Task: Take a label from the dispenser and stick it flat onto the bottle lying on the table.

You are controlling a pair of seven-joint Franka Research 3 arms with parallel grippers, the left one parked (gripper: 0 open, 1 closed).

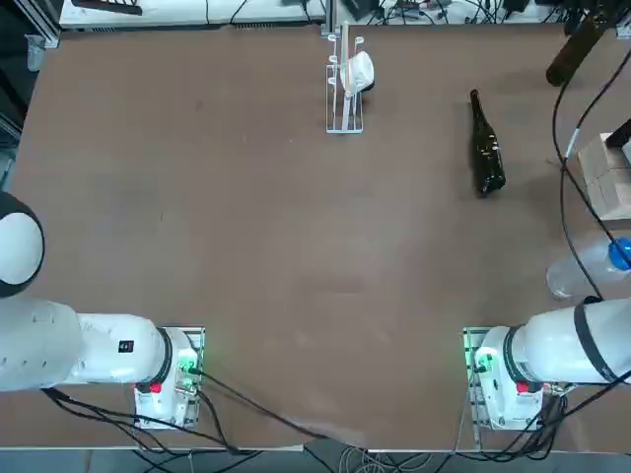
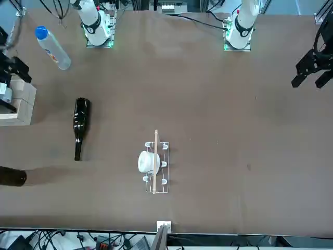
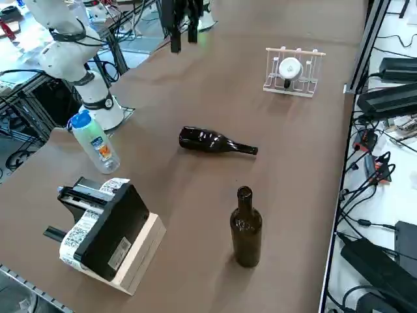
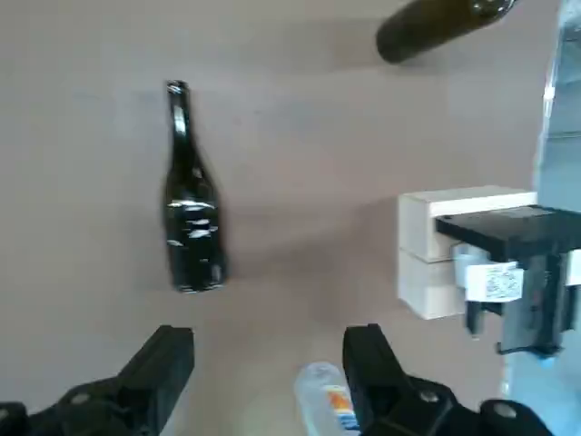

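The right end effector [image 4: 268, 372] hangs high above the tabletop [image 1: 246, 246], fingers spread wide with nothing between them, looking down on the bottle [image 4: 191, 213]. That slim dark bottle [image 1: 485, 148] lies on its side toward the robot's right, neck pointing away from the arm bases, well apart from the dispenser [image 1: 345, 84], which stands at the far edge with its white roll. A clear plastic bottle [image 3: 96, 143], a fatter upright bottle [image 3: 245, 228] and a black box on a pale block [image 3: 111, 235] sit out on the right side.
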